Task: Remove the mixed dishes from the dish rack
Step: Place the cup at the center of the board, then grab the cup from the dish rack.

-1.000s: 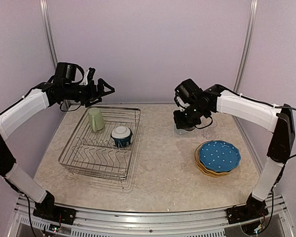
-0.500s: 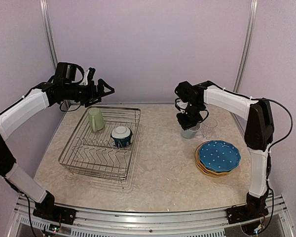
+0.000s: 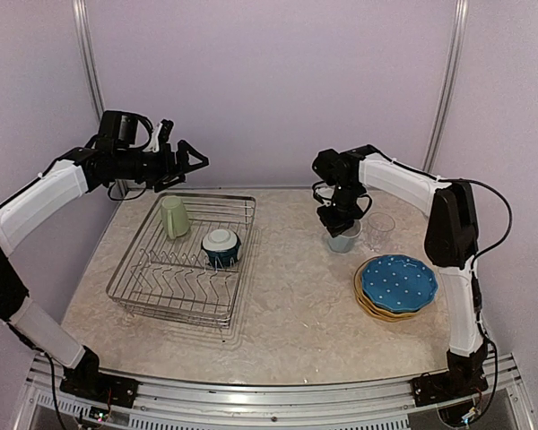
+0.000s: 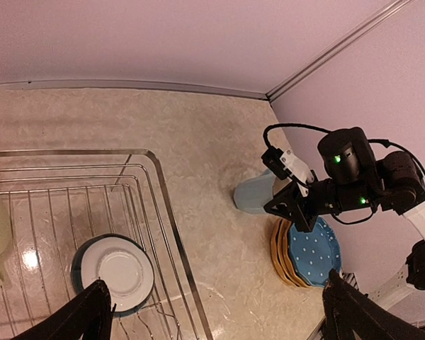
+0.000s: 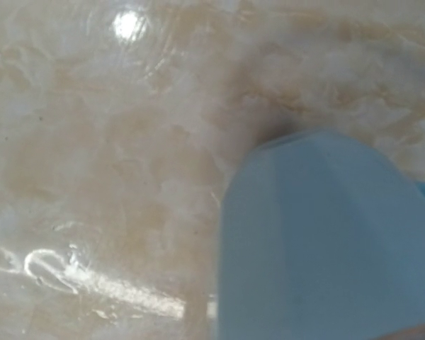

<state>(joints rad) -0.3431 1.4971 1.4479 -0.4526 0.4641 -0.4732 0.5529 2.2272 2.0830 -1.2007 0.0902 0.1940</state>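
From the top view, your left gripper hangs with its jaws spread, holding nothing. The dish rack lies below them, and the light green mug is the nearest piece under the fingertips. The dark-teal bowl sits further down the rack, toward the arm bases.

Your right gripper is down on the light blue mug, which looks to be standing on the table. You cannot tell from here whether the jaws are pinching it or have let go. The small clear glass stands just beside that gripper on its outer side. The stack of plates lies near, on the base side, with the blue dotted one on top.

In the left wrist view, both fingertips show wide apart. The bowl lies just inside the left one, and the light blue mug is well ahead of them.

The right wrist view shows only the light blue mug's side close up against bare table; no fingers appear.

By my reading, five pieces are out and two are left to lift: the green mug and the bowl.
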